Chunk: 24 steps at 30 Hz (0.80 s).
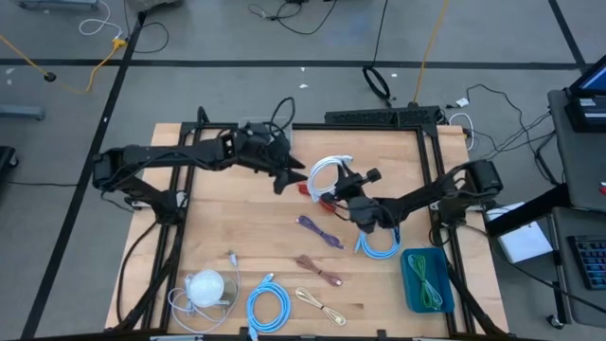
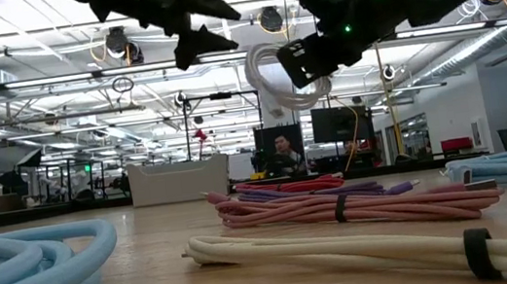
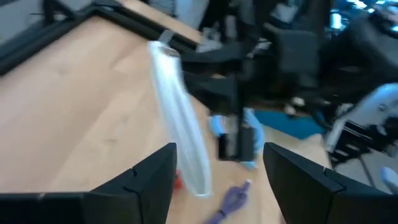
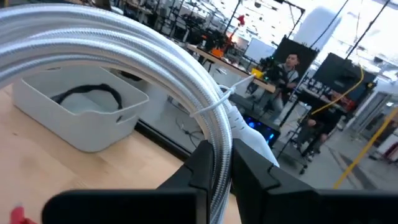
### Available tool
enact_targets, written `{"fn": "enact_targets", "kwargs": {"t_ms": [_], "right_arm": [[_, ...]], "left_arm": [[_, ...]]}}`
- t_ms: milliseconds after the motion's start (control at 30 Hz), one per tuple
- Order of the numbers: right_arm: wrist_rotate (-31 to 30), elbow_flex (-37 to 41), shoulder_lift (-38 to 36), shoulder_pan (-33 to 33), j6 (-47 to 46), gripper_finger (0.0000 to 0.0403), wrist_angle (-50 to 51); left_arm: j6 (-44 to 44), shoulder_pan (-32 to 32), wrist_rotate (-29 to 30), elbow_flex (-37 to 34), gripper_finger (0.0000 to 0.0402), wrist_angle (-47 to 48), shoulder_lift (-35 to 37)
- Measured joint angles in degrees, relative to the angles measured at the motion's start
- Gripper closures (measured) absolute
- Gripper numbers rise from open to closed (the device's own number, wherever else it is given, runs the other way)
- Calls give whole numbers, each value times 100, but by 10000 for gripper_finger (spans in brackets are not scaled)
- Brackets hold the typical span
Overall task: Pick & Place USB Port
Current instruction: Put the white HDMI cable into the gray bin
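Observation:
My right gripper (image 1: 343, 183) is above the table's middle, shut on a coiled white braided cable (image 1: 325, 170). The low view shows that coil (image 2: 272, 83) raised clear of the wood. My left gripper (image 1: 285, 178) hovers just left of the coil, open and touching nothing. In the left wrist view, its fingers (image 3: 217, 155) point at the coil (image 3: 180, 124), seen edge-on. A red cable (image 1: 315, 194) lies on the table under the coil. A white bin (image 4: 81, 115) with a black cable inside stands at the far edge. My right gripper pinches the white cable's bundled strands (image 4: 219, 134) between its two fingers, close to a thin white tie (image 4: 214, 104). The fingers come from the table's right side and lie across the strands. The coil is lifted clear and extends from the fingers toward the left arm.
Coiled cables lie on the near half: purple (image 1: 320, 231), light blue (image 1: 379, 244), brown (image 1: 317, 269), cream (image 1: 320, 305), another light blue (image 1: 268, 305), white with a round piece (image 1: 206, 287). A teal tray (image 1: 409, 284) at the right near corner holds a green cable.

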<state>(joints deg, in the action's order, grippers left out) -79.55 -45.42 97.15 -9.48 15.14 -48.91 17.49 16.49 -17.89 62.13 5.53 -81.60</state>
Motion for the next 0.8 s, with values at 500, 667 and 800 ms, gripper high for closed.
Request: {"fn": "enact_targets", "kwargs": {"t_ms": [500,667,800], "right_arm": [[444,-300,159,-5,359,375,-348],[447,-296,164,56,365,376,-217],[416,-296,167,49,356,377,-173]], "left_arm": [[-202,311,53,13,156,32,-254],[-172,217,-32,11,156,-67,-556],[-172,191,-46,10,156,-196,-604]]}}
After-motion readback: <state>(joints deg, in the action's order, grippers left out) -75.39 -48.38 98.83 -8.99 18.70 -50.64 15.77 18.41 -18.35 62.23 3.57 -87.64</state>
